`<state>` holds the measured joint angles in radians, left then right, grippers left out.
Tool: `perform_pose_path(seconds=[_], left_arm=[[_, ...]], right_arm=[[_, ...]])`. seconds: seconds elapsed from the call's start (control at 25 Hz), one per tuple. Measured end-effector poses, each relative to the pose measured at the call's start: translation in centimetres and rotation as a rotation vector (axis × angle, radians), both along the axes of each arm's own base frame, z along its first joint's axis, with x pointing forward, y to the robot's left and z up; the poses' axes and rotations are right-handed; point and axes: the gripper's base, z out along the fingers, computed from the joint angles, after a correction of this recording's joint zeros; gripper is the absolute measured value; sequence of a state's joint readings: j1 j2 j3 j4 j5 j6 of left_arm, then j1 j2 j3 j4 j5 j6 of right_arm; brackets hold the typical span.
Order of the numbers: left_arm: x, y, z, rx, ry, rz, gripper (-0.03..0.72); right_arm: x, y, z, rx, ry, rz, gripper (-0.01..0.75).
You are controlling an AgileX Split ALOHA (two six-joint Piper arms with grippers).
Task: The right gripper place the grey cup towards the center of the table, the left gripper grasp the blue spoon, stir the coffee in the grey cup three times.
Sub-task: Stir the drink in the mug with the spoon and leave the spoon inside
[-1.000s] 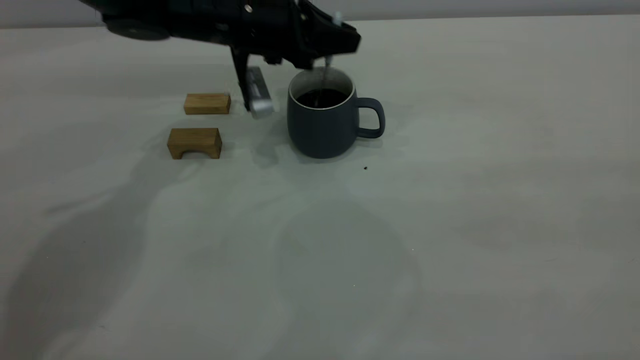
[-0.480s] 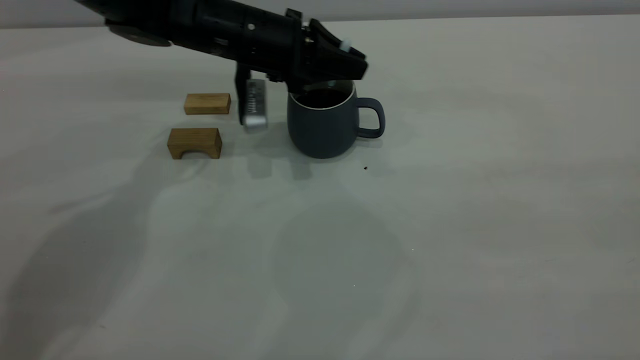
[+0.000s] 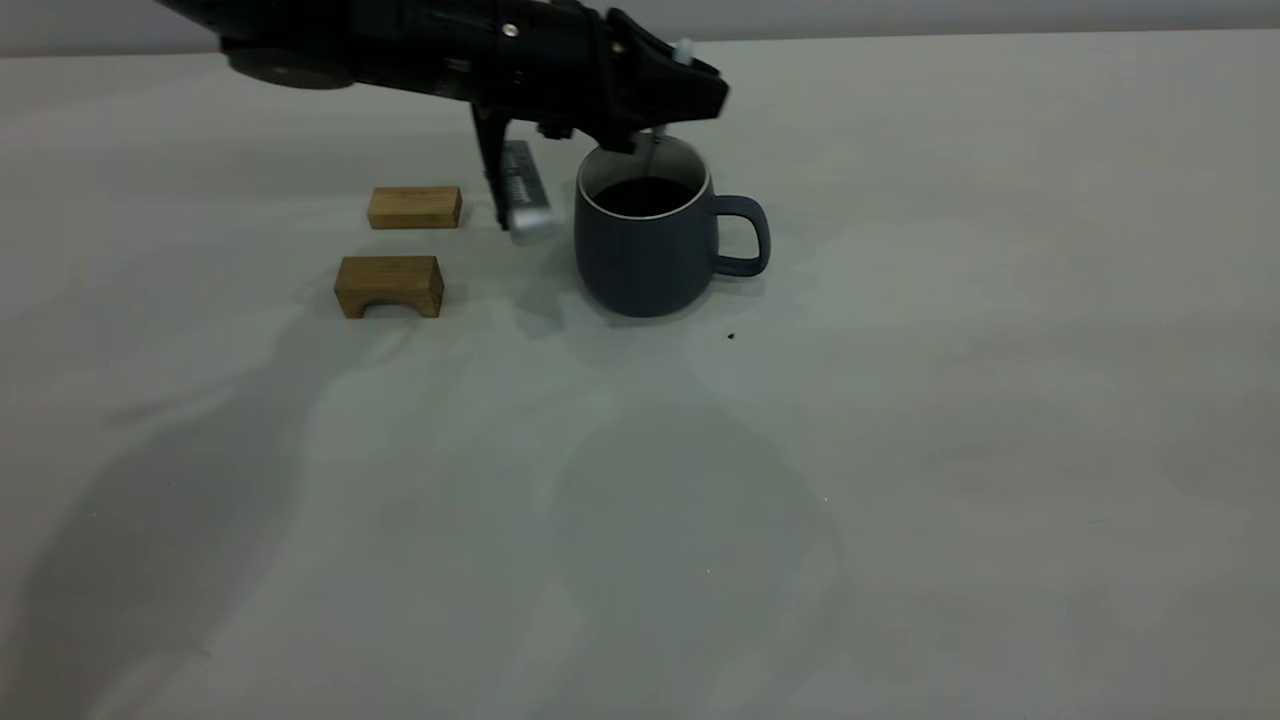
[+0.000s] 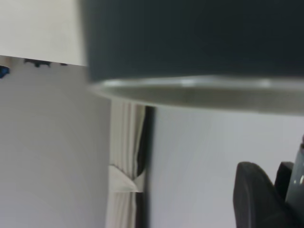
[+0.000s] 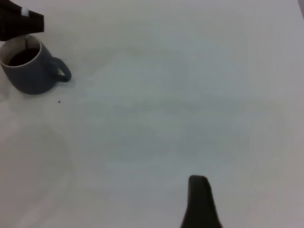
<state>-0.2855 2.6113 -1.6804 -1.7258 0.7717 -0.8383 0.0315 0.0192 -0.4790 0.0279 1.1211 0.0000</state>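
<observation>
The grey cup [image 3: 645, 262] stands on the table [image 3: 900, 450], handle to the right, with dark coffee [image 3: 645, 196] inside. My left gripper [image 3: 690, 95] hovers just over the cup's far rim, shut on the blue spoon [image 3: 653, 150]. The spoon's pale handle end pokes up above the fingers and its metal neck runs down into the cup. In the left wrist view the cup wall [image 4: 190, 38] fills the top, with a black finger [image 4: 254, 194] and the spoon handle [image 4: 299, 183] at the corner. The right wrist view shows the cup [image 5: 31, 76] far off and one finger [image 5: 199, 199] of my right gripper above bare table.
Two wooden blocks lie left of the cup: a flat one [image 3: 414, 207] and an arched one [image 3: 389, 285]. A silver module [image 3: 525, 195] hangs under the left arm between the blocks and the cup. A tiny dark speck [image 3: 731, 336] sits in front of the handle.
The left gripper dipped low onto the cup's rim half a second ago and has risen again, carrying the spoon around inside the cup. The cup has stayed put.
</observation>
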Motion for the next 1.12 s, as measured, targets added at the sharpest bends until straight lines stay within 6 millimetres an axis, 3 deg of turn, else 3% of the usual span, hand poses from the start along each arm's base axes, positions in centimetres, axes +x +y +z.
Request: perform_pose_path(seconds=[0.24,0.4,0.6,0.84,0.96,1.12], left_arm=[[-1.2,-0.7,0.5,-0.059,0.0,-0.136,0.126],[-1.2,0.9,0.4,-0.051,0.004,-0.191,0.126],[0.2,2.7,0.2,-0.021,-0.003,-0.067,0.126],[0.6,0.7,0.2,0.016,-0.065,-0.004,0.126],[-0.1,-0.8,0.0,0.022,-0.072,-0.039,0.126],[-1.0,-1.4,0.1,-0.018,-0.068,-0.132,0.126]], right_arm=[[0.0,0.0,0.0,0.0,0.0,0.0,0.592],[0.0,0.0,0.0,0.0,0.0,0.0,0.592],[0.0,0.0,0.0,0.0,0.0,0.0,0.592],[0.0,0.0,0.0,0.0,0.0,0.0,0.592],[0.0,0.0,0.0,0.0,0.0,0.0,0.592],[0.0,0.0,0.0,0.0,0.0,0.0,0.592]])
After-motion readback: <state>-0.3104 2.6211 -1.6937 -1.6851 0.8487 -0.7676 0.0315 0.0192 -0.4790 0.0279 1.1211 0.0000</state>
